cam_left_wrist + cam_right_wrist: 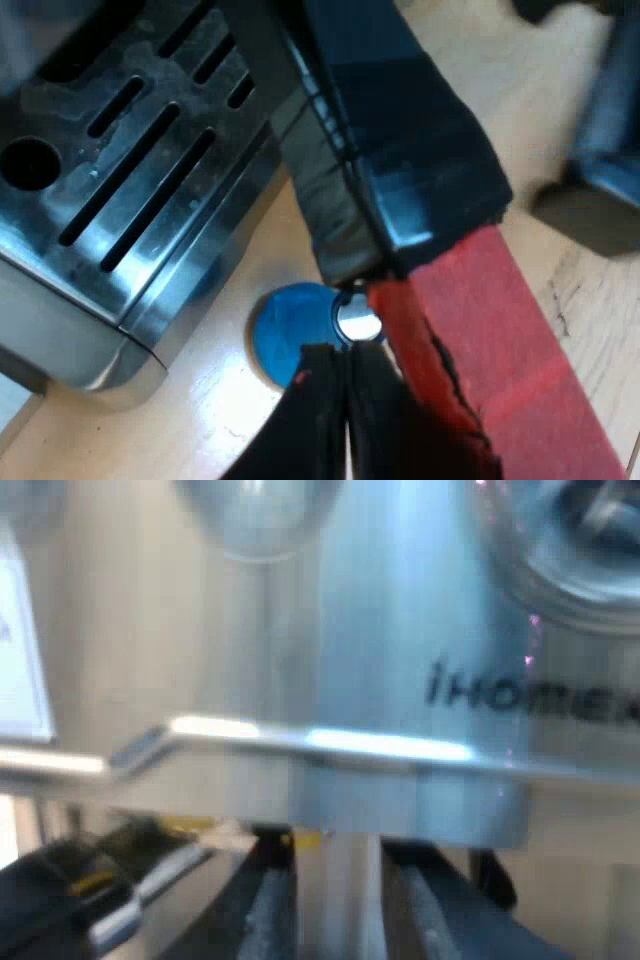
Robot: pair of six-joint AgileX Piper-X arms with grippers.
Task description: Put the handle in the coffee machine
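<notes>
Two states are noted: left end effector closed beside the handle, right end effector opened; the handle should be seated level.

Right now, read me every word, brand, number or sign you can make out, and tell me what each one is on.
"iHome", in dark letters on the silver front of the espresso machine; the word runs on and the rest cannot be read.
White label on the front of the machine: its marks cannot be read.
Handle and blue tamper: no text on them.
</notes>
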